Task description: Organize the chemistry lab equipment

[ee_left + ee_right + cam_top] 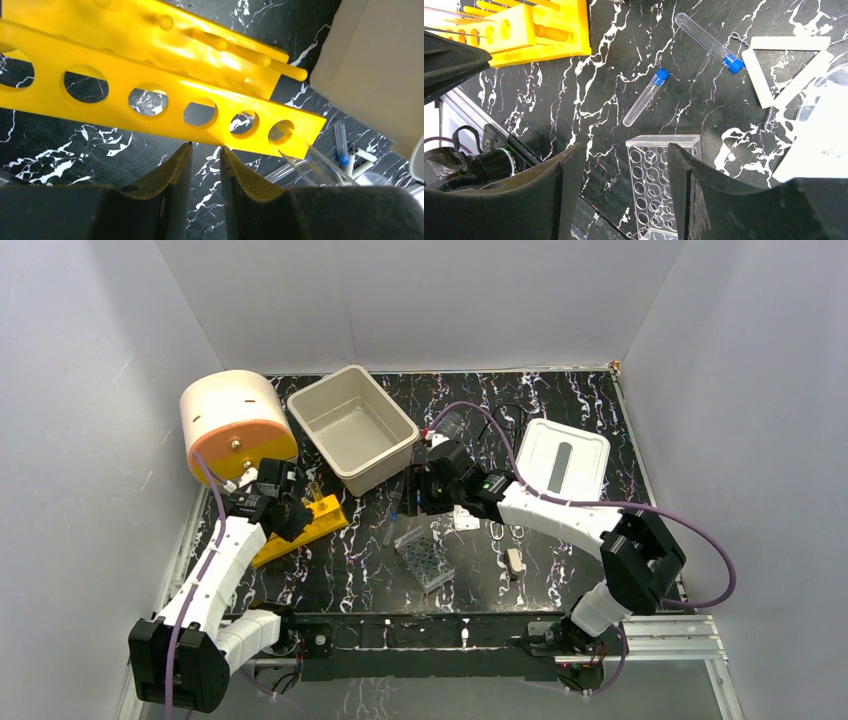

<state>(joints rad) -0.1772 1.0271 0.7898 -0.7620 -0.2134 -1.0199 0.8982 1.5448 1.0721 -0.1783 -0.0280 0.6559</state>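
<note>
Yellow six-hole tube rack [116,97] lies on the black, white-veined table [370,560], left of centre and near the beige tub [375,465]. It is directly ahead of the left gripper [205,148], whose dark fingers stand at a narrow gap with nothing between them, tips just short of the rack's near edge. The rack's long axis runs crosswise to those fingers, slanting from upper left to lower right in the left wrist view, so a grip would probably mean pinching the thin holed plate rather than spanning its length. The plastic looks hard and glossy, with a row of round holes backed by a row of pegs. The right gripper [623,150], jaws wide and empty, hovers well apart over the clear well tray [659,190] — with two blue-capped tubes [644,100] and the white triangle [786,70] lying beyond.
</note>
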